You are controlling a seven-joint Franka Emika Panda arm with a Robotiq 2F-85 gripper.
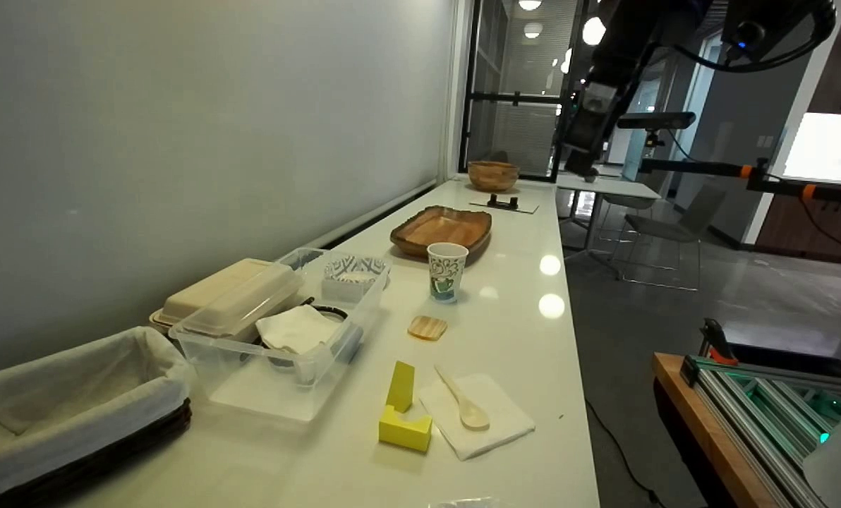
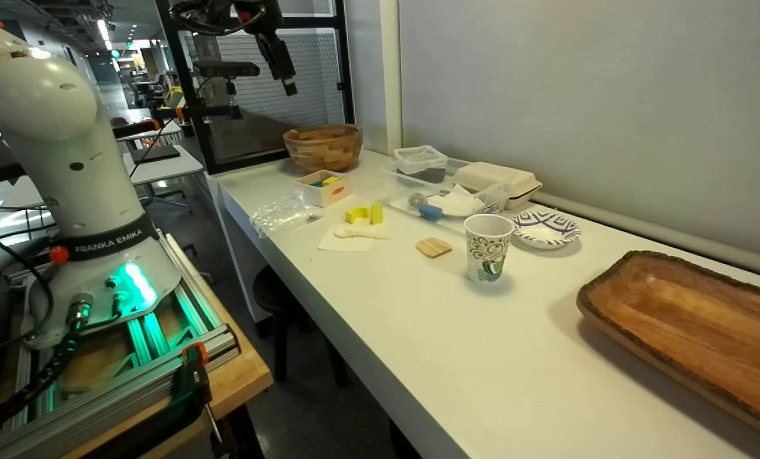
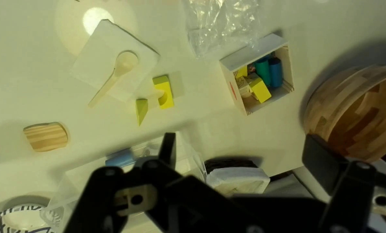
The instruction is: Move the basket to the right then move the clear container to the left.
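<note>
The basket is dark wicker with a white cloth liner. It stands at the near left in an exterior view [image 1: 110,416], partly behind the clear container in an exterior view [image 2: 420,156], and beyond the jaws in the wrist view [image 3: 238,174]. The clear container [image 1: 265,388] stands close beside it; I cannot tell whether they touch. It holds a white napkin and a blue item, and also shows in an exterior view [image 2: 399,207] and the wrist view [image 3: 185,161]. My gripper [image 3: 241,145] is open and empty, high above the table, also in both exterior views [image 1: 577,159] [image 2: 289,86].
A beige takeout box [image 2: 495,178] lies between the container and the wall. A patterned bowl [image 2: 546,229], paper cup [image 2: 487,255] and wooden tray [image 2: 692,312] stand farther along. Yellow blocks [image 3: 164,92], a spoon on a napkin, a small block box [image 3: 257,76] and a wooden bowl [image 3: 351,106] are nearby.
</note>
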